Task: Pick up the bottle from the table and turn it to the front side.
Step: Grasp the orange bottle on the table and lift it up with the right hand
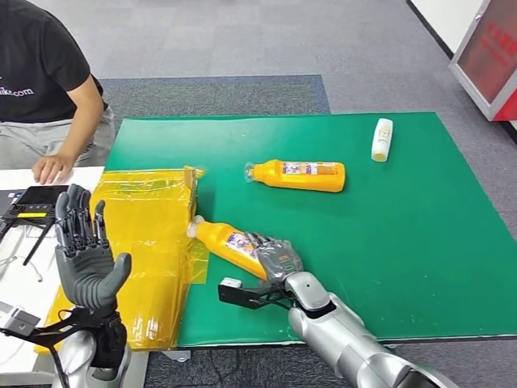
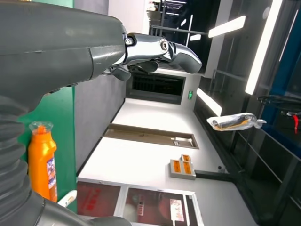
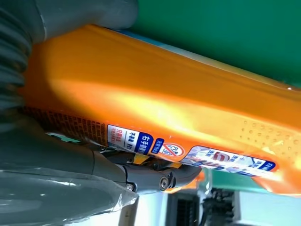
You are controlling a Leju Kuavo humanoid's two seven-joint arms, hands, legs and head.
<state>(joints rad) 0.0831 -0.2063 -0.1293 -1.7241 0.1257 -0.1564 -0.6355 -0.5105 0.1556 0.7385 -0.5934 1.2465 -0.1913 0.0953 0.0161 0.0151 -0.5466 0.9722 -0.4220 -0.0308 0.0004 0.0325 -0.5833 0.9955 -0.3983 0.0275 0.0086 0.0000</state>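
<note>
Orange bottles: two; right hand point(image 1: 277, 260) grasps one bottle point(image 1: 229, 241), left hand point(image 1: 86, 250) raised, released.

— from where is the green mat point(image 1: 390, 242) seen?
— from high above its near edge, looking down. the right wrist view is pressed close to an orange bottle point(image 3: 160, 113) on it.
— and the left wrist view?
— turned sideways, aimed past the mat point(image 2: 60, 122) toward a far wall; the mat is shared.

Indoor robot test space, office or lab type. Grey carpet tile floor point(image 1: 256, 40); green mat point(image 1: 390, 242) over the tabletop; seated person point(image 1: 43, 81) beside a white desk point(image 1: 24, 242) with a dark device point(image 1: 36, 196). Ceiling strip lights point(image 2: 262, 52) overhead.
</note>
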